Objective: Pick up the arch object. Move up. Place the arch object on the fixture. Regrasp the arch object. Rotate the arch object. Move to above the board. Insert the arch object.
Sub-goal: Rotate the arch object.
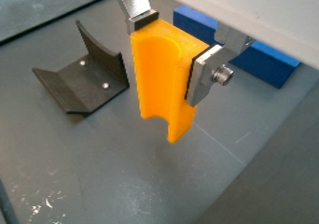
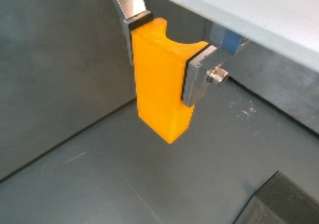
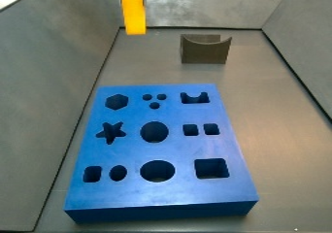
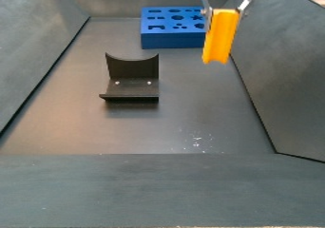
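Board (image 3: 158, 159), blue and flat, is the biggest thing on the dark floor; in a side view its top shows a hexagon, three small circles, an arch, a star, more circles and several squares cut into it. In a wrist view only a blue corner (image 1: 256, 55) of it shows, behind the gripper. Fixture (image 4: 131, 80), a dark bracket with a U-shaped dip along its upper edge, stands on the floor well apart from the board; it also shows in a side view (image 3: 204, 48) beyond the board's far edge, and in a wrist view (image 1: 81, 74) beside the held piece. Gripper (image 1: 169, 50) hangs in the air, clear of both board and fixture, and its flat silver fingers (image 1: 206, 74) are clamped on the arch object (image 1: 165, 83), one plate on each side of its upper part. That yellow-orange piece hangs upright and lengthwise below the fingers, its lower end free above the floor, touching nothing else; both side views show it raised (image 4: 219, 36) (image 3: 132, 9), and a wrist view shows its plain faces (image 2: 165, 78) between the plates
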Robot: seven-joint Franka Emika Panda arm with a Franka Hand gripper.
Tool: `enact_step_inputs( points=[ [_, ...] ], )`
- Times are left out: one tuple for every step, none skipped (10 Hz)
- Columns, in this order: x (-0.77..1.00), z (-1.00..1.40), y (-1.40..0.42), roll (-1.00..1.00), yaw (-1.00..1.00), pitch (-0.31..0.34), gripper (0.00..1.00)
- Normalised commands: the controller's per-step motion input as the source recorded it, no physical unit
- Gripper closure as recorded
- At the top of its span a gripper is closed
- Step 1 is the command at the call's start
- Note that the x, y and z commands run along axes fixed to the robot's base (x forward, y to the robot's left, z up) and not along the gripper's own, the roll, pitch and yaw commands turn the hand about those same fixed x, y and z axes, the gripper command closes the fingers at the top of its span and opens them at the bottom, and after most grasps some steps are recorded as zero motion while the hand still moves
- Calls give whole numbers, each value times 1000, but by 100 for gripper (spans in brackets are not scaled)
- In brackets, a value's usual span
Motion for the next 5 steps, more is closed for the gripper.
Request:
enact_step_inputs(
  points=[
    [21, -1000, 11, -36, 18, -51, 100],
    [20, -1000, 11, -39, 18, -53, 100],
    [19, -1000, 11, -45, 18, -56, 100],
    [22, -1000, 10, -47, 19, -60, 100],
    [21, -950, 9, -54, 18, -56, 100]
  ],
)
